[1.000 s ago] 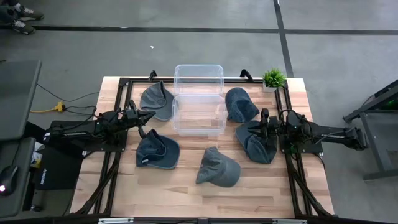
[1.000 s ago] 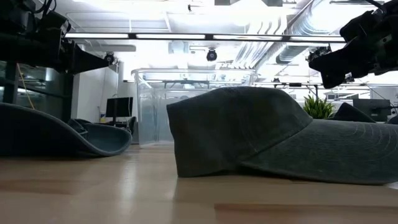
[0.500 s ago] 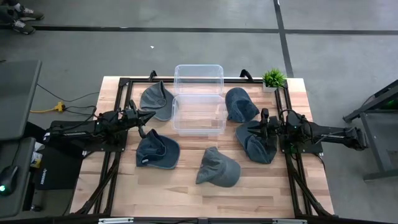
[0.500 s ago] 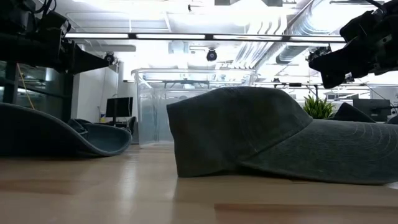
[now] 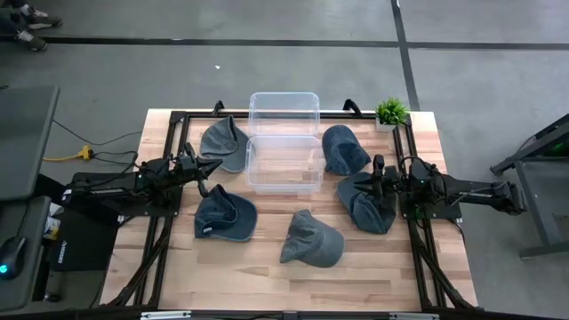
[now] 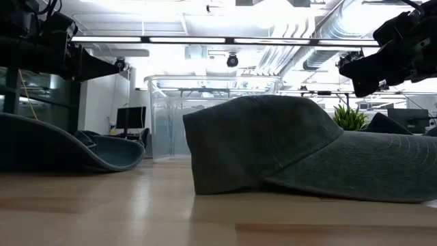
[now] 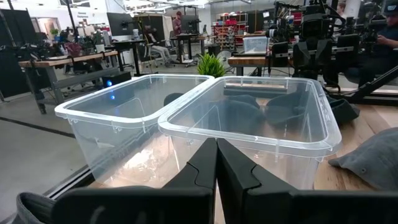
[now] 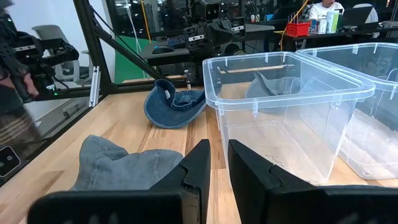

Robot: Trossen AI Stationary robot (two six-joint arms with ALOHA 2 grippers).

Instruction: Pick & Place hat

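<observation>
Denim-blue and grey hats are seen laid out around two clear plastic bins at the centre of the wooden table [image 5: 267, 271], an arrangement judged to keep every hat within reach of one arm or the other. In the overhead frame, one hat [image 5: 226, 142] lies at the upper left of the bins, another hat [image 5: 224, 217] at lower left, a grey hat [image 5: 312, 238] at lower centre, a dark hat [image 5: 344, 148] at upper right and a fifth hat [image 5: 366, 201] at right of centre. The near bin [image 5: 284, 164] and the far bin [image 5: 284, 113] are set touching, edge to edge, and both appear empty, so no hat is judged to have been placed yet. The left gripper [image 5: 212, 167] is held just left of the near bin with its fingers pressed together on nothing. The right gripper [image 5: 377, 182] is poised over the fifth hat with a narrow gap between its fingers [image 8: 198, 163]; nothing is seen pinched there. A small potted plant [image 5: 389, 113] is kept at the table's upper right corner, clear of the work.
</observation>
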